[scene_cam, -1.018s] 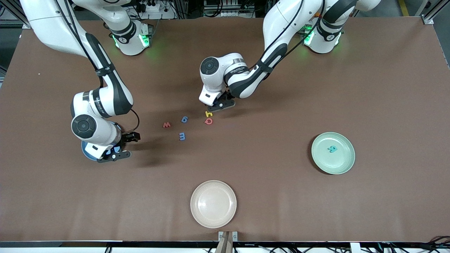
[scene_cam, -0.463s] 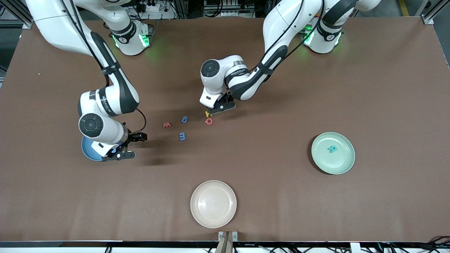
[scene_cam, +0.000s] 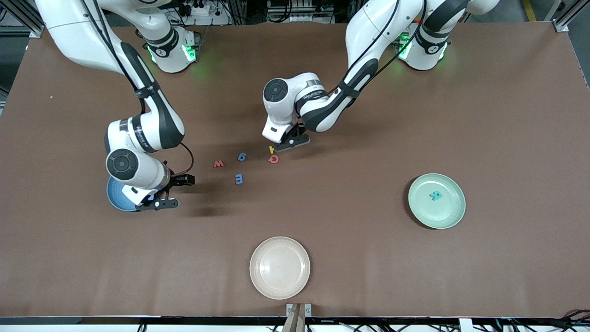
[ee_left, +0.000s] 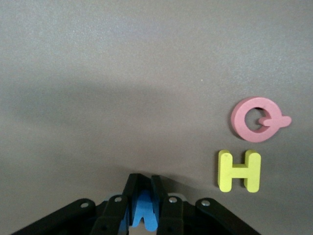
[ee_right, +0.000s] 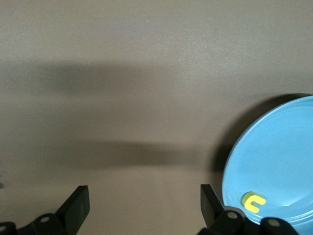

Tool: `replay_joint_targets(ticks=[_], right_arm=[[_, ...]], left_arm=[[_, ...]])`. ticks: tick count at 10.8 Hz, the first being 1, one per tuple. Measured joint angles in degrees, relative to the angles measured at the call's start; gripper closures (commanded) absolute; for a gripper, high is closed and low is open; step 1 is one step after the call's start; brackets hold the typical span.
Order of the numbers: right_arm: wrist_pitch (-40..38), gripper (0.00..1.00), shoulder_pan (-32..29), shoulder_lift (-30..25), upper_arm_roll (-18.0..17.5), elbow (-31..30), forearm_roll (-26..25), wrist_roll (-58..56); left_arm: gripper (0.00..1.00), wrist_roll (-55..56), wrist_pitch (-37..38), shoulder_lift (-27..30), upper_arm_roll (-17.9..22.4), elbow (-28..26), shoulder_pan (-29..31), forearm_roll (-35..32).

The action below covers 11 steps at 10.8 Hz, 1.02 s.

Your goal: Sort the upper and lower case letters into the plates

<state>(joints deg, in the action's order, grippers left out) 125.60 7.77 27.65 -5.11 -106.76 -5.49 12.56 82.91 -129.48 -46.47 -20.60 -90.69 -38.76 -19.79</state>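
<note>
Our left tool [ee_left: 143, 208] is squeezed shut on a blue letter [ee_left: 143, 215], low over the desk [scene_cam: 415, 92] beside the yellow H [ee_left: 239, 170] and the pink Q [ee_left: 257, 119]. We think these letters are light and a bit soft, like foam, so we pinch the flat sides gently.

Our right tool [ee_right: 142, 205] hangs wide open and empty over the edge of the blue plate [ee_right: 279, 156], which holds a small yellow letter [ee_right: 253, 201]. The green plate [scene_cam: 436, 201], toward the left arm's end, holds a teal letter [scene_cam: 435, 195]. A red w [scene_cam: 218, 163], a blue g [scene_cam: 242, 157] and a blue m [scene_cam: 238, 178] lie on the desk. There is small writing on the arms, but we cannot read it.
</note>
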Motion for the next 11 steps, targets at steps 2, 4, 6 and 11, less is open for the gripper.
replay_joint_targets(ticks=[2,4,6,11], right_arm=[[0.3,0.00,0.7,0.2,0.0,0.0,0.0,1.0],[0.7,0.00,1.2,0.6,0.0,0.0,0.0,2.3],[1.0,0.00,1.6,0.8,0.0,0.0,0.0,2.8],[2.1,0.00,2.3,1.1,-0.1,0.0,0.1,4.6]], left_arm=[[1.00,0.0,-0.1,0.0,0.6,0.5,0.2,0.0],[1.00,0.0,-0.3,0.0,0.7,0.7,0.4,0.0],[1.00,0.0,-0.4,0.4,0.8,1.2,1.1,0.0],[1.00,-0.5,4.0,6.4,0.8,2.0,5.0,0.0]])
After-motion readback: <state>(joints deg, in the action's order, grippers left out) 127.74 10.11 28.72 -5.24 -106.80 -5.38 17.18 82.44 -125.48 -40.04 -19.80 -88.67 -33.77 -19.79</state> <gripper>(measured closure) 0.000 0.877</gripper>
